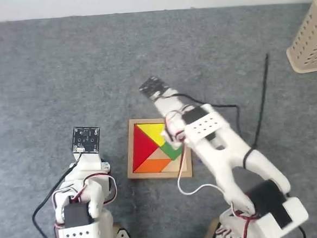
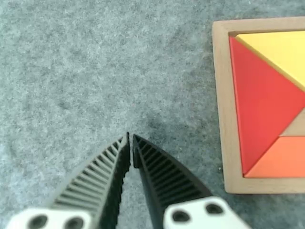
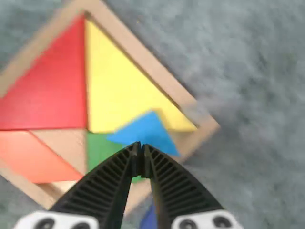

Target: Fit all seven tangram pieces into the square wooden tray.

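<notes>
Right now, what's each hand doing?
Left hand: closed, empty.
Right hand: closed, tips at the blue piece; grip on it unclear.

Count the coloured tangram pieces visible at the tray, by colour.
red piece: 1
yellow piece: 1
orange piece: 1
green piece: 1
blue piece: 1
Total: 5
A darker blue sliver behind the right claw is too hidden to count.
</notes>
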`<state>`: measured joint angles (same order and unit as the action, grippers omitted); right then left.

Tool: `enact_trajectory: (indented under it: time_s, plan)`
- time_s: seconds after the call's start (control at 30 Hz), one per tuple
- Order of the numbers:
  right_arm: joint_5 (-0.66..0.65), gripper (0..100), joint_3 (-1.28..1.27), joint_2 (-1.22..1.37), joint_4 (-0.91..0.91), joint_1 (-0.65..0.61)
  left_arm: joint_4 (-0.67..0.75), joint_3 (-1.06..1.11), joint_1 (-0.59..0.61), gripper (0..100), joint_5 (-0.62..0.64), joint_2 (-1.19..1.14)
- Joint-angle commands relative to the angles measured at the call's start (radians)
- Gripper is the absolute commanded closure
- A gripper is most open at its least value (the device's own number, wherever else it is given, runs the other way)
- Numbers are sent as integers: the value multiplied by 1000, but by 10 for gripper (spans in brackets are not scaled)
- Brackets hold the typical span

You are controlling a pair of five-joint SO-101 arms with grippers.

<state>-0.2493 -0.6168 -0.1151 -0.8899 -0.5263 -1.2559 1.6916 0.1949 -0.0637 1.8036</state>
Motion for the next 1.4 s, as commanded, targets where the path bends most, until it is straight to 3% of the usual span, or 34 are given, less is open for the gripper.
enact_trajectory:
  time_s: [0.0,0.67,0.97,1.1,1.27,1.37]
  plan:
    - [-26,992,14,-61,-18,59,-8,-7,0,988,-5,20]
    - [-29,992,170,147,-21,68,-8,-7,0,988,-5,20]
    - [-38,992,304,232,-44,150,-8,-7,0,988,-5,20]
    - [-8,992,308,127,-56,91,-8,-7,0,988,-5,20]
    - [-5,992,201,47,4,-67,-8,-7,0,988,-5,20]
    - [-5,992,160,47,25,-88,-8,-7,0,988,-5,20]
